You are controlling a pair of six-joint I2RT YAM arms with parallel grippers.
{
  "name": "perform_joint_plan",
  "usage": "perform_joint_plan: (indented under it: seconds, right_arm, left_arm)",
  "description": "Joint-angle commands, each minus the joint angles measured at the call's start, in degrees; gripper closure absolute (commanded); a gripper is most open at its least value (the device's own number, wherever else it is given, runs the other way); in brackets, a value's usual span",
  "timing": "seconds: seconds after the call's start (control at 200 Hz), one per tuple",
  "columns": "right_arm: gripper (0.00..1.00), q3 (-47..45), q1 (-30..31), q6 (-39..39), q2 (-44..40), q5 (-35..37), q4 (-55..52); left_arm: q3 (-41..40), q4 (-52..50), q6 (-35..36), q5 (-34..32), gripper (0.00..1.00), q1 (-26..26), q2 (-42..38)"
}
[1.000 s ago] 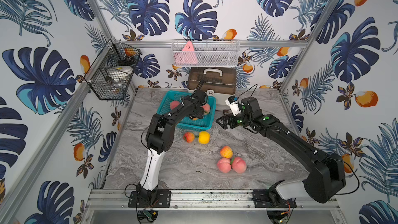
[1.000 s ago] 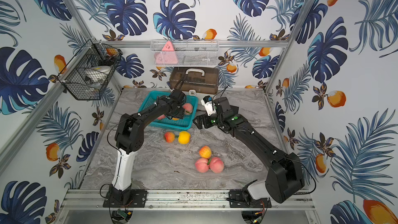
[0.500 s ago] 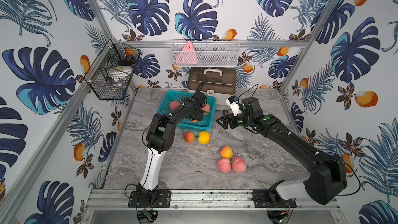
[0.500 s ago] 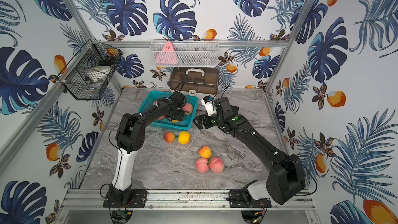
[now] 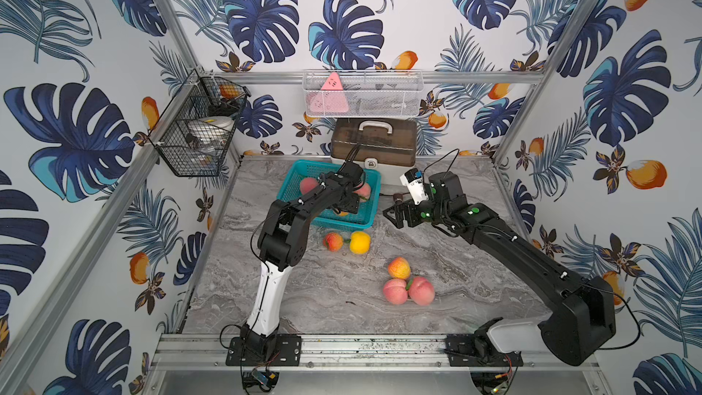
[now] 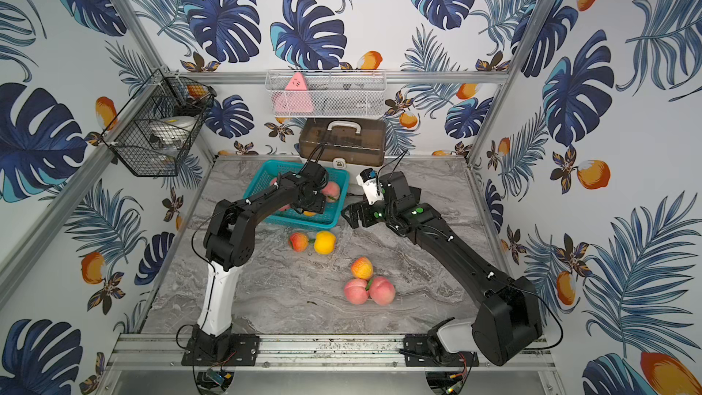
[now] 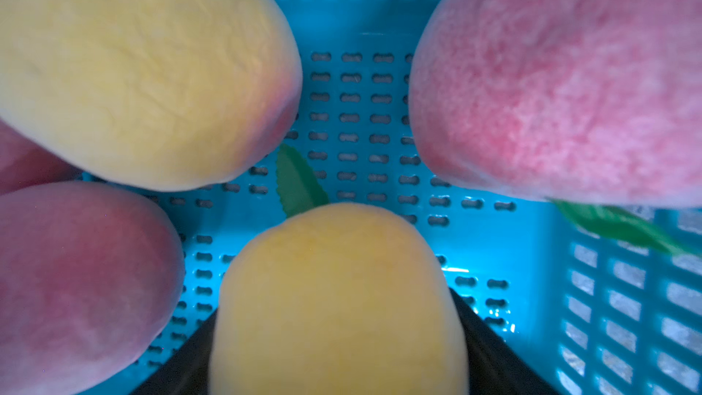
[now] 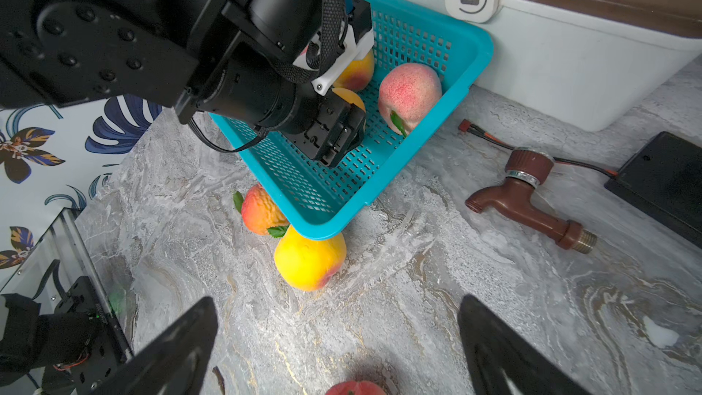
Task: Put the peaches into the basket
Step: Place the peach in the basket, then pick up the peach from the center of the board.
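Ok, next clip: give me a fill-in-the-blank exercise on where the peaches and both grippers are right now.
1. Peaches lying loose on the table number ____.
2. The left gripper reaches into the teal ____.
3. The peach between its jaws is ____ in colour.
4. The right gripper, above bare table, has its jaws ____.

Missing words: five; basket; yellow; open.
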Motion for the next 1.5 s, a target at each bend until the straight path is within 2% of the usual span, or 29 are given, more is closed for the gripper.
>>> perform_joint_plan:
  seconds: [0.0, 0.45, 0.861, 1.091, 1.301, 1.496]
  right_arm:
    - [0.00, -0.06, -0.18, 0.67, -0.67, 0.41, -0.77]
    - [0.00, -2.13, -0.39, 0.85, -3.10, 1.24, -2.49]
    - [0.00, -4.54, -0.39, 3.06, -7.44, 3.96, -7.51]
    - [0.00, -5.83, -0.38, 5.64, -10.83, 6.61, -11.17]
    - [0.00, -8.21, -0.13, 9.73, -13.88, 7.96, -16.16]
    - [0.00, -11.95, 4.08, 15.88, -17.59, 11.20, -18.69]
  left_arm:
    - [0.08, -0.80, 0.69, -0.63, 0.19, 0.07, -1.24]
    - [1.58, -2.79, 1.26, 0.00, 0.17, 0.00, -5.10]
    - [-1.85, -2.51, 1.63, 0.97, 0.11, -0.01, -10.68]
    - [-5.82, -1.74, 1.57, 2.17, 0.11, -0.11, -15.64]
    - [-13.28, -0.10, 0.88, 5.03, 0.11, -0.66, -22.60]
    - [-21.04, 1.11, 0.30, 8.35, 0.10, -3.35, -29.78]
